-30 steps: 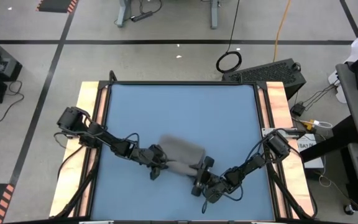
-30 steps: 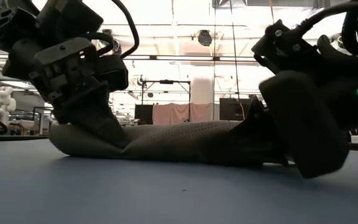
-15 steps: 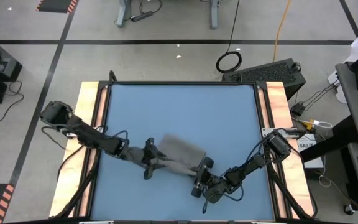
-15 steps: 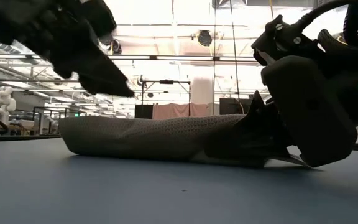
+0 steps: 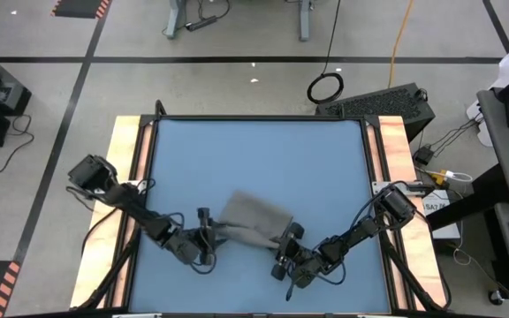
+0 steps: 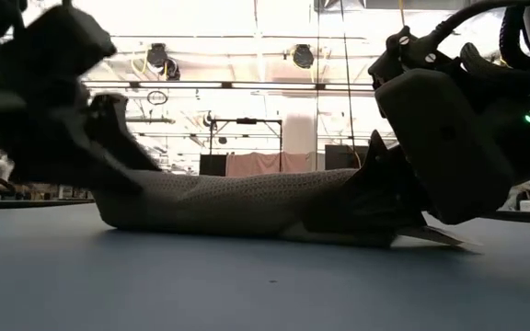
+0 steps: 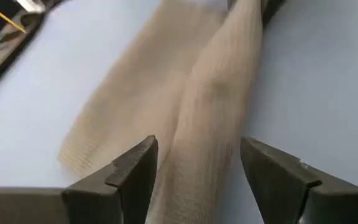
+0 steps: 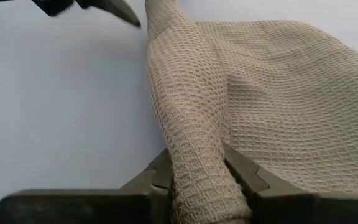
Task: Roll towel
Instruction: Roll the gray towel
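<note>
While the towel [image 5: 253, 217] lies near the table's [image 5: 254, 150] middle, its rolled edge runs between both grippers. Low view: roll lies level. Left gripper [image 7: 194, 168] gapes around its end; right gripper [image 8: 197, 180] pinches the other end.

We find the towel [image 5: 253, 221] lying on the desk [image 5: 254, 150], toward six o'clock of its middle. The left gripper [image 5: 203, 238] sits at the towel's eight o'clock end, the right gripper [image 5: 283, 253] at its four o'clock end.
</note>
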Tool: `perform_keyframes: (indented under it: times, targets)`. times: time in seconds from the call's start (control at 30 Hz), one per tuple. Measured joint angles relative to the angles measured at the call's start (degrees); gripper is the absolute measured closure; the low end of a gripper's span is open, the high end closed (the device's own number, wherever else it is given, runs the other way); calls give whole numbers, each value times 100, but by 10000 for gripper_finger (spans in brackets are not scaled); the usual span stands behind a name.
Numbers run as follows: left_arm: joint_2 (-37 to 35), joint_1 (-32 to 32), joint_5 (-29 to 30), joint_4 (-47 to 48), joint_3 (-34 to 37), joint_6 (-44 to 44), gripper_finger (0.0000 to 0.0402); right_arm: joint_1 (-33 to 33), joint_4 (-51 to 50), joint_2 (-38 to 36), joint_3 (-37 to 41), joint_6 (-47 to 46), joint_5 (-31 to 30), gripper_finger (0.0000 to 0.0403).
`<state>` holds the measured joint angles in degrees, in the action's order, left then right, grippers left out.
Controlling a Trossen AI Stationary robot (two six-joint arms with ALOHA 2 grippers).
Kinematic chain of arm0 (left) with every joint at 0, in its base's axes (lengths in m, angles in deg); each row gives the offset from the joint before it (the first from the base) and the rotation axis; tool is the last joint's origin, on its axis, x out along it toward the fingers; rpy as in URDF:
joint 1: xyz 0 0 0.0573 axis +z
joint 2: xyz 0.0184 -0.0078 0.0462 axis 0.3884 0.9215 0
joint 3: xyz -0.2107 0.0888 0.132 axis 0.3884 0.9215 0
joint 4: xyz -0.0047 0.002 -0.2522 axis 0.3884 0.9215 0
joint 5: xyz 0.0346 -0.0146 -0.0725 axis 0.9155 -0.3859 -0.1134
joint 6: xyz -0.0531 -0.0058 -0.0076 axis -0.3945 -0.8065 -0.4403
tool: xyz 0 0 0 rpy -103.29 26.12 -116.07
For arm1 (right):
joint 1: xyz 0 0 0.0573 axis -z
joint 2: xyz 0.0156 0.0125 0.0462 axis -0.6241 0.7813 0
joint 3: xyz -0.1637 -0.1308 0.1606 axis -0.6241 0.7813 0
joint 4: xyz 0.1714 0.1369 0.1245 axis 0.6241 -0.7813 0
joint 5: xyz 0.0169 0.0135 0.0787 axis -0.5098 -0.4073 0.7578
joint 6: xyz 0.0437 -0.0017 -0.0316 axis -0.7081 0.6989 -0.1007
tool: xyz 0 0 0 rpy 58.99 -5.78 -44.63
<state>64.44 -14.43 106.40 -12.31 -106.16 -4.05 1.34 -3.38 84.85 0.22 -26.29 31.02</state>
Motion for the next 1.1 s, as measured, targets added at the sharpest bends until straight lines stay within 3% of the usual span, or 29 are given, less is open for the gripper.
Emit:
perform_keyframes:
  times: [0.13,0.23,0.4,0.53,0.73,0.93,1.03,1.1]
  targets:
    - [203,192,-637,-68,0,-170,167,5,12,-3,0,100,61,329]
    - [204,366,-793,-60,-2,-311,187,-2,48,-3,3,308,112,329]
    - [184,664,-1833,-203,-7,-612,288,-11,97,-78,0,1426,590,329]
    - [184,884,-3004,-475,-7,-1732,374,-17,-74,-309,0,2596,1212,328]
    - [184,918,-3364,-639,-24,-3081,351,-142,-608,-723,13,3357,1715,289]
    - [184,1150,-3799,-782,-21,-3596,349,-585,-1077,-1070,28,2543,1679,201]
    - [186,1281,-4020,-804,-13,-3763,357,-859,-754,-1115,31,2212,1211,162]
    - [186,1362,-4096,-838,-13,-3762,359,-1059,-420,-1091,31,2243,579,146]
